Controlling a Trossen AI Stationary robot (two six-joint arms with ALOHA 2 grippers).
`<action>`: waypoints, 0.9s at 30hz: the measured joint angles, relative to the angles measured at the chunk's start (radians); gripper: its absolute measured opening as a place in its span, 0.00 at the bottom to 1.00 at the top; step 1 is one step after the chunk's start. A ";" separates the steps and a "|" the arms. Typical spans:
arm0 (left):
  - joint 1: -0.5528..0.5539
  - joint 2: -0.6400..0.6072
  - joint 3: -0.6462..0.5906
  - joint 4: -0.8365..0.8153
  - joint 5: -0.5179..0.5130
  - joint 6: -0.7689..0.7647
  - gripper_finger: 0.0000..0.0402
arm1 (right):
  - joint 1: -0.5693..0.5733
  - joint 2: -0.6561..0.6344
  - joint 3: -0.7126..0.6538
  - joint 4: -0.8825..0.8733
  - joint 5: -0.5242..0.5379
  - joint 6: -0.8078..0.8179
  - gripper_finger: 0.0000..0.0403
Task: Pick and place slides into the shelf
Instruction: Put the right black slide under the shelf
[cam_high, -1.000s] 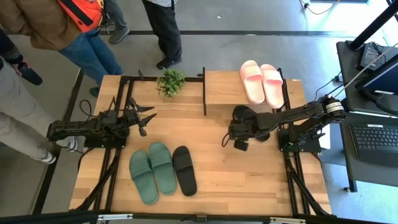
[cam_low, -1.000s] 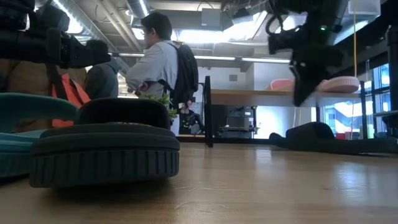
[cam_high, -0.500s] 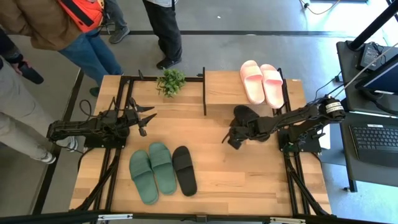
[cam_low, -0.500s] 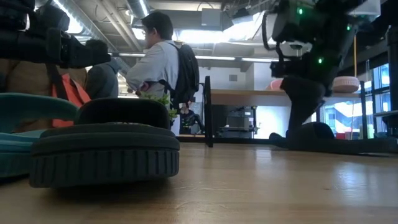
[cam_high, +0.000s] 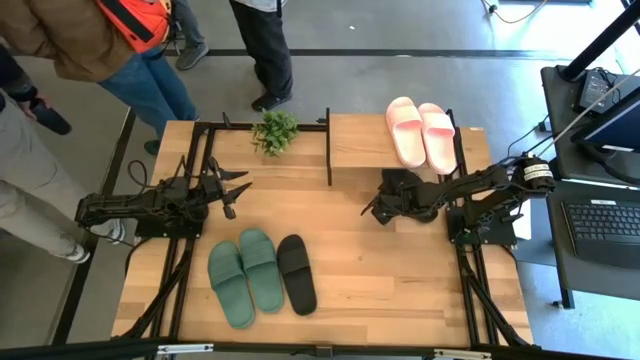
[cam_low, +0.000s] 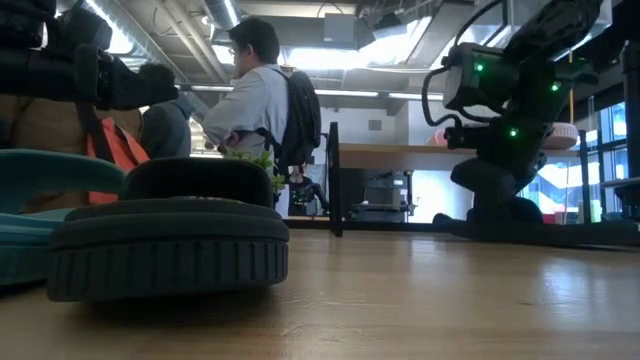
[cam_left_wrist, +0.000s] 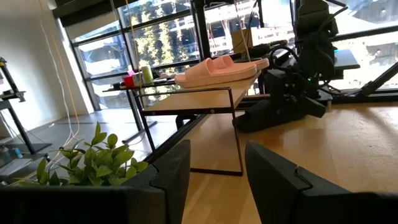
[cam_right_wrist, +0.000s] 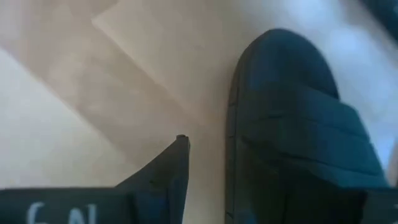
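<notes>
A pale pink pair of slides (cam_high: 421, 131) lies on the top plank of the shelf (cam_high: 362, 142). A green pair (cam_high: 241, 273) and one black slide (cam_high: 296, 273) lie sole-down near the table's front. A second black slide (cam_right_wrist: 298, 124) lies on the table in front of the shelf. My right gripper (cam_high: 380, 206) is down at it, open and pointing steeply down. One finger (cam_right_wrist: 171, 168) stands beside the sole's edge, and the slide hides the other. My left gripper (cam_left_wrist: 217, 174) waits open and level at the table's left. My right gripper's visible finger (cam_right_wrist: 174, 163) stands clear of the black slide's sole edge (cam_right_wrist: 231, 155), with bare wood between them. The slide hides the other finger, so I cannot tell whether the gripper touches it. The slide lies flat on the table.
A small potted plant (cam_high: 275, 131) stands at the far edge, left of the shelf. People stand beyond the table's far-left corner (cam_high: 120, 50). A desk with a laptop (cam_high: 600, 215) is off the right edge. Bare wood lies between the two arms.
My right gripper has come down and toward the far edge, rolling its wrist. It has gone from above the table down to the black slide by the shelf. The slide has stayed where it was.
</notes>
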 joint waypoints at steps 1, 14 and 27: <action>0.000 0.000 0.000 0.000 0.000 0.000 0.36 | -0.002 0.000 -0.002 0.000 0.023 -0.002 0.34; 0.000 0.000 0.000 0.000 0.000 0.002 0.36 | 0.000 0.000 -0.002 0.018 0.138 -0.108 0.34; 0.000 0.000 0.000 0.000 0.000 0.002 0.36 | 0.098 0.000 0.090 -0.020 -0.035 -0.085 0.34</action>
